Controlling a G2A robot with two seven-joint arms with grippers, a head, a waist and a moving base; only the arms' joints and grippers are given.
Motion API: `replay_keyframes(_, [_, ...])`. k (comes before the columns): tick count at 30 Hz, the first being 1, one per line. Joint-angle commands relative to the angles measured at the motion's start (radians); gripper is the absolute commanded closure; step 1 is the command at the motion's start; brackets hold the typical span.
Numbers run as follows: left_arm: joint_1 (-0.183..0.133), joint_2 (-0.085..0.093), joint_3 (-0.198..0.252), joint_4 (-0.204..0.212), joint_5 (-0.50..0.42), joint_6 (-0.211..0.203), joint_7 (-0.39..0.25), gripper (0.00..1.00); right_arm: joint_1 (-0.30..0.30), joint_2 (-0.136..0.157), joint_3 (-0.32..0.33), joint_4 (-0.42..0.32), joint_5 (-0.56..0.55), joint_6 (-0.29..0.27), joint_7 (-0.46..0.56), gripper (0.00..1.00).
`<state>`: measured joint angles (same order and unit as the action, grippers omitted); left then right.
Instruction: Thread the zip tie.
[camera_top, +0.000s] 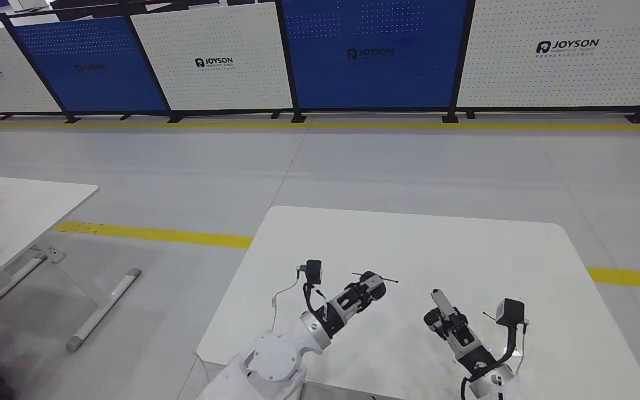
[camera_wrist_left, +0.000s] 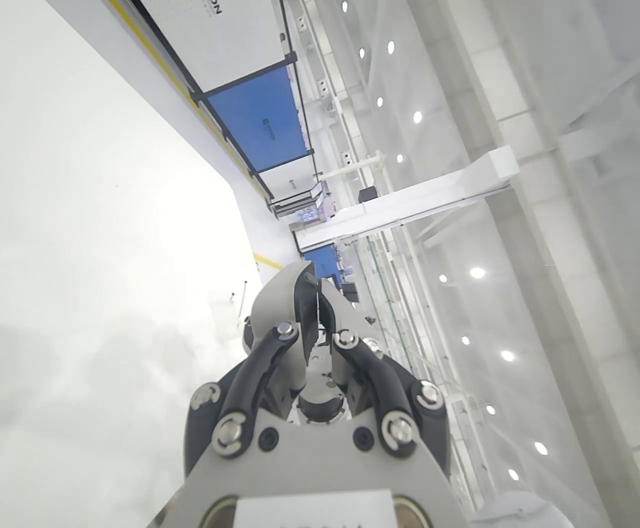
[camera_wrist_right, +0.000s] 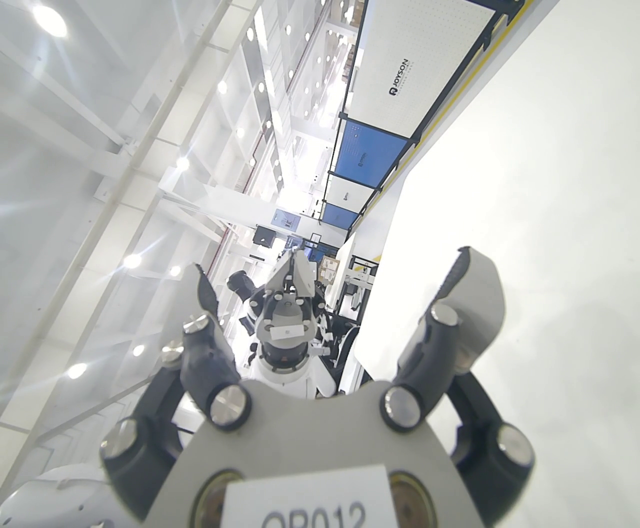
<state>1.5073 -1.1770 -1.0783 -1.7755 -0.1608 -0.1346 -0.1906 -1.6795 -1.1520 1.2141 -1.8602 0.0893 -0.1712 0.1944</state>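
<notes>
Counter (camera_top: 500, 250) action, close in: the left end effector (camera_top: 372, 283) hovers over the near part of the white top, pressed together on a thin black zip tie (camera_top: 388, 279) that sticks out to either side of its tips. Near it, the right end effector (camera_top: 436, 297) hangs above the surface, spread wide and holding nothing. Farther out, a yellow floor line (camera_top: 150, 234), then blue and white panels (camera_top: 375, 55) along the back.
</notes>
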Motion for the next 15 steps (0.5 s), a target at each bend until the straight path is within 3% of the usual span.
replay_keyframes(1, [-0.001, 0.004, -0.009, 0.001, 0.031, 0.039, -0.023, 1.0, 0.0, 0.0, 0.0, 0.0, 0.0, 0.0, 0.0, 0.0])
replay_keyframes(6, [0.002, 0.016, -0.027, 0.006, 0.096, 0.113, -0.09, 1.0, 0.0, 0.0, 0.0, 0.0, 0.0, 0.0, 0.0, 0.0])
replay_keyframes(15, [0.007, 0.018, -0.038, 0.006, 0.081, 0.118, -0.101, 1.0, 0.0, 0.0, 0.0, 0.0, 0.0, 0.0, 0.0, 0.0])
